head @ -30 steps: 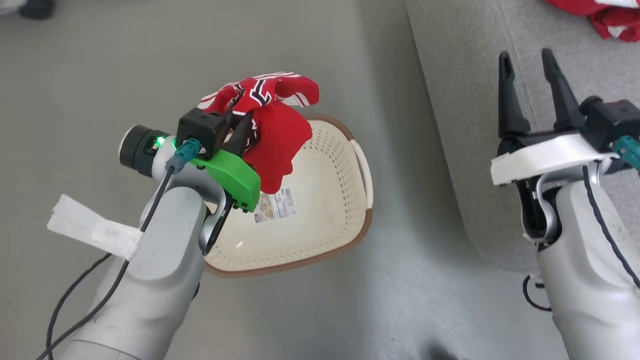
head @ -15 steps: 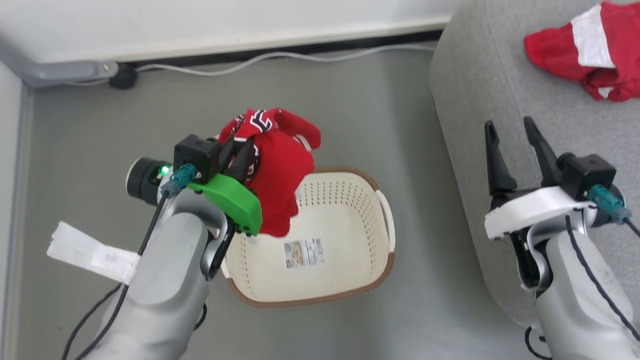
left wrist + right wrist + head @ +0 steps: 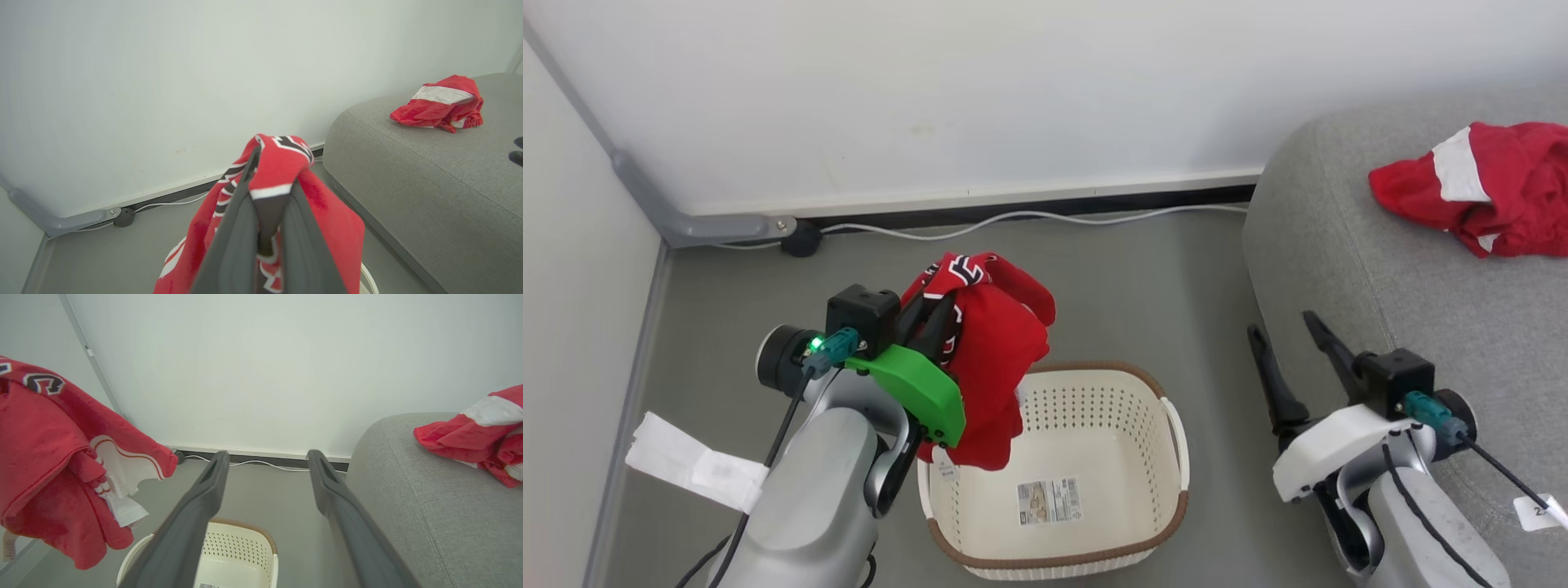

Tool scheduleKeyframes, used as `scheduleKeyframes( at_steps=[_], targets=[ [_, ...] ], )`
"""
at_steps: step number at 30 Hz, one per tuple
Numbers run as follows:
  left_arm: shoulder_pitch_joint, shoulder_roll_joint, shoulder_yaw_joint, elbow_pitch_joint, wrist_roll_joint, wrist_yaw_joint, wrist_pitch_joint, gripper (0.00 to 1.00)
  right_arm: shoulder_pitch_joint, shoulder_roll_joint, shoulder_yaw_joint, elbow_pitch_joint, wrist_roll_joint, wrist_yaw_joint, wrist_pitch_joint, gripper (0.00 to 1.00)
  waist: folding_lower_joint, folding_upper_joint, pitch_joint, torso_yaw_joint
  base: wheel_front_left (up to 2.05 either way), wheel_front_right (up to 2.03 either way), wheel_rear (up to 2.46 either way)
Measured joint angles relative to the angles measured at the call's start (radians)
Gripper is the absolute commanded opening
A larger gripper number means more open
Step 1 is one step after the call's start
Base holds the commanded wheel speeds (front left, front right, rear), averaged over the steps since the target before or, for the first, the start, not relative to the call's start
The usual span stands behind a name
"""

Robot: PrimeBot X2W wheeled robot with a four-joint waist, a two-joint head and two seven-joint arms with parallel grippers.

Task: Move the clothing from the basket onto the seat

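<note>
Grey floor [image 3: 1143,278] under you, and closest in sits the basket [image 3: 1178,441], bare inside apart from its label sticker [image 3: 1049,501], so I'd judge this is the last piece to carry. Your left gripper [image 3: 934,320] has its fingers clamped together on a bunched fold of the jersey [image 3: 992,367]. The left wrist view shows the lettered cloth pinched between the two dark fingers and draped over their tips. The jersey hangs free above the basket's left rear corner, with its lowest fold down around rim level, so lift before you swing or that tail may drag across the rim. Your right gripper [image 3: 1281,322] is empty, fingers spread apart, and it stands between the basket and the seat [image 3: 1380,269], right on your path. Go over it or draw it back, because loose thin fabric will likely snag on those open tips. Beyond it, the seat's near edge is rounded, and a drop there could slide off to the floor. Carry well in over the flat cushion, toward the striped garment [image 3: 1494,188] that lies crumpled farther back, and lower until the cloth rests before you let go. Open wide and pull straight away, since the fold over the tips may cling. At the back, the cable [image 3: 1013,216] along the foot of the wall [image 3: 1013,98] is well clear of all this.
</note>
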Motion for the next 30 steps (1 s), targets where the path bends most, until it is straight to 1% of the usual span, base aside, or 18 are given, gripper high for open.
scheduleKeyframes(
  at_steps=[5,12,14,17,19,25,30],
  targets=[
    [0.004,0.0,-0.013,-0.038,-0.007,-0.005,0.019,0.0,0.006,0.008,0.089,0.021,-0.025,0.025,0.001,1.0,0.0,0.0,-0.057,0.016,0.0,0.0,0.0],
    [0.009,0.0,-0.039,-0.092,-0.01,-0.006,0.053,0.0,-0.002,0.028,0.221,0.049,-0.035,0.043,0.02,1.0,0.0,0.0,-0.095,0.037,0.0,0.0,0.0],
    [0.012,0.0,-0.044,-0.1,-0.01,-0.006,0.058,0.0,-0.007,0.029,0.238,0.053,-0.035,0.044,0.021,1.0,0.0,0.0,-0.097,0.039,0.0,0.0,0.0],
    [0.022,0.0,-0.061,-0.133,-0.016,-0.006,0.072,0.0,-0.044,0.03,0.293,0.068,-0.038,0.044,0.03,1.0,0.0,0.0,-0.099,0.045,0.0,0.0,0.0],
    [0.024,0.0,-0.065,-0.142,-0.016,-0.006,0.074,0.0,-0.055,0.03,0.305,0.073,-0.039,0.044,0.033,1.0,0.0,0.0,-0.098,0.047,0.0,0.0,0.0],
    [0.026,0.0,-0.088,-0.187,-0.019,-0.006,0.1,0.0,-0.114,0.03,0.383,0.119,-0.04,0.045,0.054,1.0,0.0,0.0,-0.094,0.057,0.0,0.0,0.0],
    [0.027,0.0,-0.101,-0.218,-0.026,-0.006,0.115,0.0,-0.156,0.03,0.456,0.148,-0.024,0.045,0.059,1.0,0.0,0.0,-0.09,0.067,0.0,0.0,0.0]
  ],
)
